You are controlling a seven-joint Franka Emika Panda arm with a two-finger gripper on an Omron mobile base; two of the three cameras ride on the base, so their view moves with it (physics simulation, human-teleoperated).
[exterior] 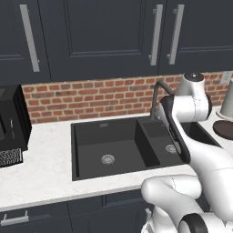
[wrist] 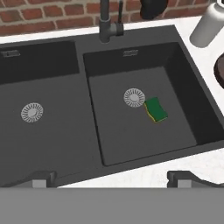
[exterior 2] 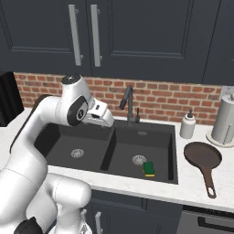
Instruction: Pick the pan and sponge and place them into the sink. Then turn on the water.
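White arm bent forward, tool empty, fingers spread wide.

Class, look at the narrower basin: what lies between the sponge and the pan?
In the right base view, the sink's right wall and bare white counter separate the sponge from the pan.

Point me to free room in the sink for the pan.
Wide basin is bare apart from its drain. Narrower basin is crowded: sponge lies beside its drain. Pan sits on the counter right of the sink.
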